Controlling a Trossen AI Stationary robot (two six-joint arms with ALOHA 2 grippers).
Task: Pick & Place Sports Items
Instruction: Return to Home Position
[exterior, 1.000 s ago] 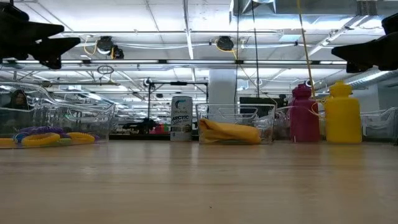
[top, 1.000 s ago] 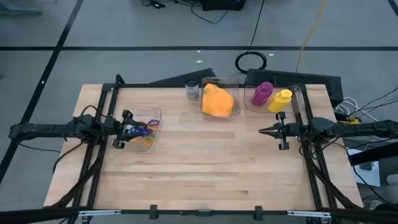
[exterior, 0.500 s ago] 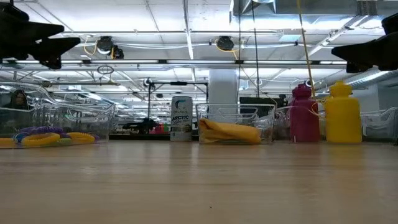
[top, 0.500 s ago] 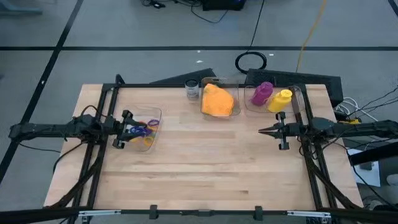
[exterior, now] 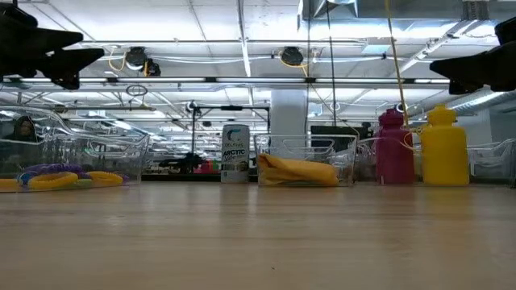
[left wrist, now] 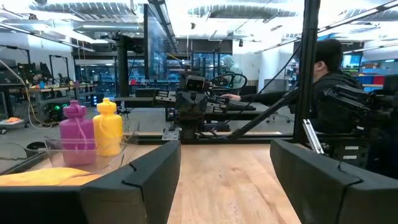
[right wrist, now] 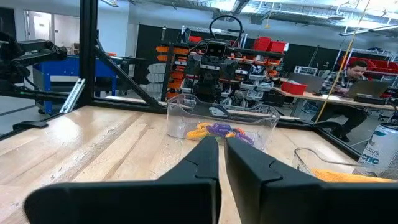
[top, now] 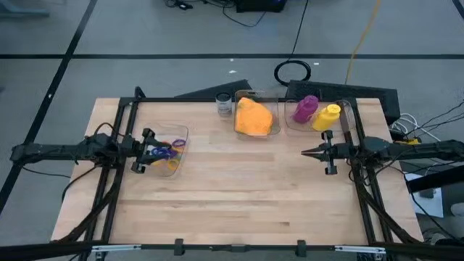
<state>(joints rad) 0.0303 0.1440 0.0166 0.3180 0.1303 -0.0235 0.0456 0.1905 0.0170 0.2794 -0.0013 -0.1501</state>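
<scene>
Across the wooden tabletop (top: 239, 196), coloured rings (top: 165, 150) are kept in a clear box (top: 185, 131) just beside the left gripper (top: 145, 151), held open. A purple bottle (top: 304, 109) and a yellow bottle (top: 327, 117) are stood near the right gripper (top: 307, 153), closed on nothing.

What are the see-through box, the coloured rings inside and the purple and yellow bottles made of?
The clear box looks like glossy hard plastic: you see through its walls. The coloured rings look soft and stretchy, maybe elastic. The purple bottle and yellow bottle seem opaque plastic.
</scene>
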